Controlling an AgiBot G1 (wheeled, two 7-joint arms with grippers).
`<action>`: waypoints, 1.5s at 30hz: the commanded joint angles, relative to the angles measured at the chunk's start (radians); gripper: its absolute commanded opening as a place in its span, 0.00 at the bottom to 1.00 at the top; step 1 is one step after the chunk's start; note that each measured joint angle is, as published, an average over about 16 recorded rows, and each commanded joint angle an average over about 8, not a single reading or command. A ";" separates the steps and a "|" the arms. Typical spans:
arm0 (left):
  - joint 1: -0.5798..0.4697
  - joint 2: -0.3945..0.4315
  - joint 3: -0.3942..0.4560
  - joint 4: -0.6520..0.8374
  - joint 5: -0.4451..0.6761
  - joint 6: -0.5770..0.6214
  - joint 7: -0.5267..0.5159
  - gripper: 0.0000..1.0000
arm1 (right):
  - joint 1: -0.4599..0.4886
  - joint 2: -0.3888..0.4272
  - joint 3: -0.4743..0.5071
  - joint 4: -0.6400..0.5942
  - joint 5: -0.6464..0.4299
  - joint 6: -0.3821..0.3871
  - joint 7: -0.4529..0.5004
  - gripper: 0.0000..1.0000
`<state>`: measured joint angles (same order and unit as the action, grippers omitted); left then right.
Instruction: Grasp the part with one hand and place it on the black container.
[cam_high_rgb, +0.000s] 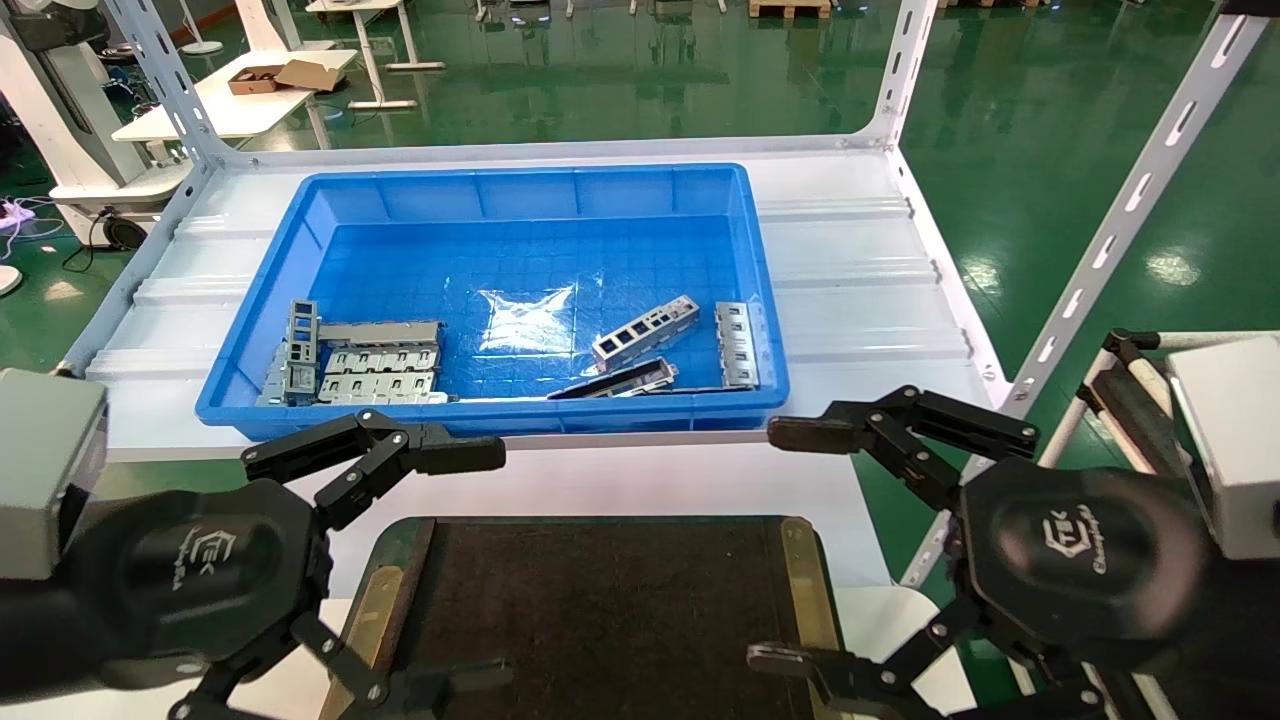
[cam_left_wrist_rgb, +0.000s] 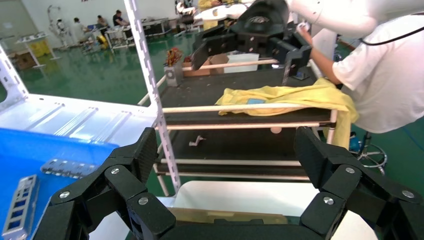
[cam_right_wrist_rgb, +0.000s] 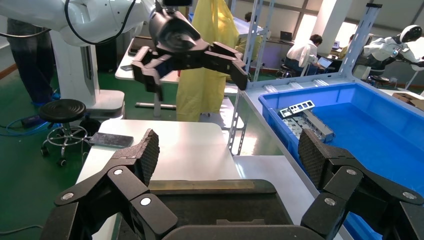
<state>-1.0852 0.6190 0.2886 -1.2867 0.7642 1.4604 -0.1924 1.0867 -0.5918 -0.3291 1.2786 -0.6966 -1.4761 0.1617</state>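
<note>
So the part (cam_high_rgb: 646, 332) is sitting in the blue bin (cam_high_rgb: 260, 300), tilted, roughly middle-right on the bin floor, with its row of square cutouts facing up. Nothing's grabbed yet, so the whole job is basically still ahead: pick it, carry it, drop it on the black container (cam_high_rgb: 600, 610), which sits bare on the bench (cam_high_rgb: 600, 480) right in front of the bin. Bin contents: a darker slim bar (cam_high_rgb: 615, 381) just in front of the part, another shell (cam_high_rgb: 737, 344) by the right wall, and a stack of shells (cam_high_rgb: 375, 362) in the near-left corner. Left pincer (cam_high_rgb: 440, 570) hangs wide open and empty over the container's left edge; right pincer (cam_high_rgb: 790, 545) is the same over its right edge.
</note>
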 joint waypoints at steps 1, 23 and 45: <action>-0.002 0.001 0.001 0.001 0.006 -0.006 -0.001 1.00 | 0.000 0.000 0.000 0.000 0.000 0.000 0.000 1.00; -0.304 0.255 0.202 0.149 0.439 -0.297 -0.220 1.00 | 0.000 0.000 -0.001 0.000 0.000 0.000 0.000 1.00; -0.508 0.672 0.357 0.698 0.760 -0.620 -0.130 1.00 | 0.001 0.000 -0.001 0.000 0.001 0.000 -0.001 1.00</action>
<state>-1.5901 1.2841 0.6453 -0.5992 1.5166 0.8435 -0.3304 1.0872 -0.5914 -0.3305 1.2781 -0.6958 -1.4759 0.1610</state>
